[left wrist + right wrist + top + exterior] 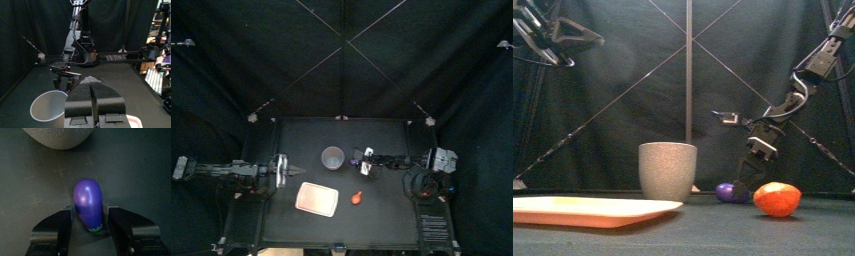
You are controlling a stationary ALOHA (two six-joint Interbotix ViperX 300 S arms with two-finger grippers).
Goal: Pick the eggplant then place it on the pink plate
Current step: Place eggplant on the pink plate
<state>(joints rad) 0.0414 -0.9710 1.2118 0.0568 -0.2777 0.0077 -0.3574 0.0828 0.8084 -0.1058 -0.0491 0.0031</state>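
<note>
Grasp step in hand: right gripper (90, 212) spread, its 2 jaws flanking the eggplant (87, 195), which lies on the table (378, 225) just beside the cup (668, 170); left gripper (93, 82), pressed together, rests at left; next move, as I judge: close, lift, carry to the tray (580, 210).

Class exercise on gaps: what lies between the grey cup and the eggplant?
Nothing. The right wrist view shows bare table between the cup and the eggplant, which sits inside the open right gripper.
</note>
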